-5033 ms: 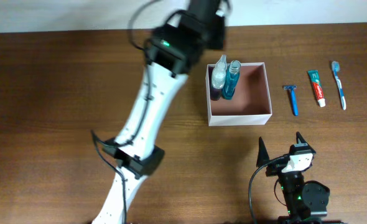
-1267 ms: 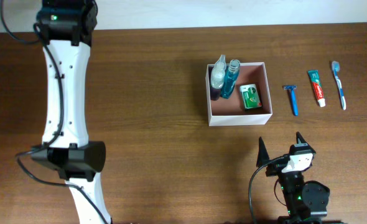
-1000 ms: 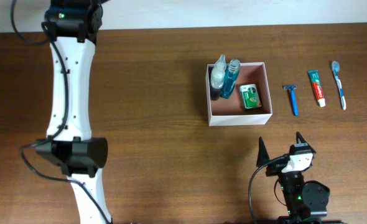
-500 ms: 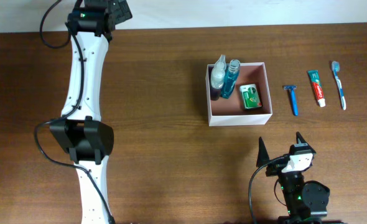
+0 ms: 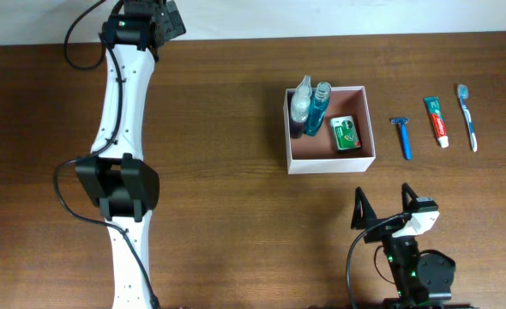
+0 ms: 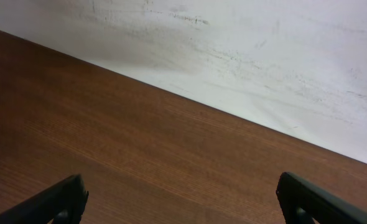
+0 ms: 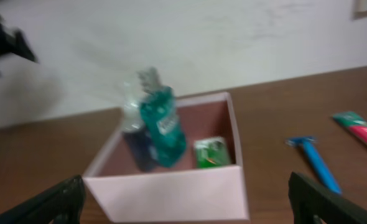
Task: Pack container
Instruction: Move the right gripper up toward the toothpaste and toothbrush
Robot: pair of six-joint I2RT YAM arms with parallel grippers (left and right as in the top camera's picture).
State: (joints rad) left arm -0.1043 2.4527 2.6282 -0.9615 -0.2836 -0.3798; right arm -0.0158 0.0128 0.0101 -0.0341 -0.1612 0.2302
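Listing your stock: container (image 5: 356,107) on table (image 5: 236,215), holding spray bottle (image 5: 301,103), blue bottle (image 5: 320,110), soap box (image 5: 346,133); razor (image 5: 401,136), toothpaste (image 5: 437,120), toothbrush (image 5: 467,116) beside it. Left gripper (image 6: 180,199), right gripper (image 5: 383,206): both released, empty.

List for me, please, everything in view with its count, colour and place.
container: one, white walls, pinkish-brown floor, mid-table
spray bottle: one, clear, container's far-left corner
mouthwash bottle: one, teal, beside spray bottle
soap box: one, green-white, container floor
razor: one, blue, right of container
toothpaste tube: one, white-red, right of razor
toothbrush: one, blue, farthest right
table: one, brown wood
left end effector: one, black, open, far table edge
right end effector: one, black, open, near container
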